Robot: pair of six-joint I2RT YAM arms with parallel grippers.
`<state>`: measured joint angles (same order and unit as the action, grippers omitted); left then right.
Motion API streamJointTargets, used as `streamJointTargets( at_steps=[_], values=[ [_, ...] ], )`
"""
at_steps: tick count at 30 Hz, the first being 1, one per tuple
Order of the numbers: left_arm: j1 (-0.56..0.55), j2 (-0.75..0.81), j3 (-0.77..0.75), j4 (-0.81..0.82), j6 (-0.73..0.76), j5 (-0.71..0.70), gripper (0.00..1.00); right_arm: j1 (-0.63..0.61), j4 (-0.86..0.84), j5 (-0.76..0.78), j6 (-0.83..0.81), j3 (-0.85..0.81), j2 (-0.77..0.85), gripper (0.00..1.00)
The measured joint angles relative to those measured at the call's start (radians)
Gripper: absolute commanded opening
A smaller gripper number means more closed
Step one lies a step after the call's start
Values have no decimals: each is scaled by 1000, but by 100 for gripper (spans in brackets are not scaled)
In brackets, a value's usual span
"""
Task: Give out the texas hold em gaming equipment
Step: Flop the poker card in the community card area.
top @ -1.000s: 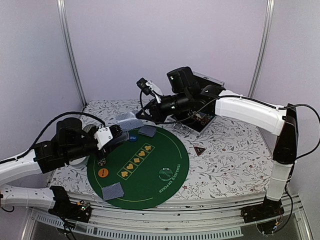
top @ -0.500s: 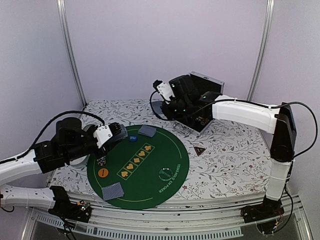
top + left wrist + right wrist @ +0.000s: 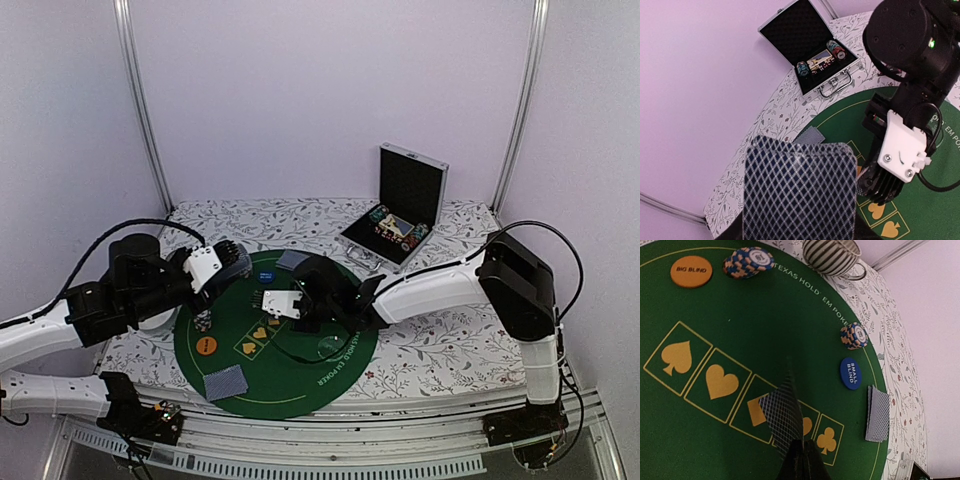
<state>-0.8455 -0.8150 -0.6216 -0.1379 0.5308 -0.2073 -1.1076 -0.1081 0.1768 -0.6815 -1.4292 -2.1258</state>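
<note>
Dealing was judged under way: one card [image 3: 784, 412] was pinched in the closed right tool [image 3: 801, 452] above the suit boxes [image 3: 715, 380] of the green mat [image 3: 740, 305], the deck [image 3: 800, 192] was gripped in the left tool [image 3: 228, 264], and lowering it flat and release were called for next.

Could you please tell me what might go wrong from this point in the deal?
The right gripper pinches one card by its edge only, so it could slip or land askew on the mat. The left gripper, holding the deck, sits close by; the arms might collide.
</note>
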Motion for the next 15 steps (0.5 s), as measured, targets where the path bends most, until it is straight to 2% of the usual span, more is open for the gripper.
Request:
streamJointTargets(
  at_steps=[8,15],
  values=[
    [2,3,0,2,-4,5,45,-37,3,-71,-69,67,0,2],
    [4,-4,0,0,-5,13,44,-135,67,-78,-138,68,0,2]
  ],
)
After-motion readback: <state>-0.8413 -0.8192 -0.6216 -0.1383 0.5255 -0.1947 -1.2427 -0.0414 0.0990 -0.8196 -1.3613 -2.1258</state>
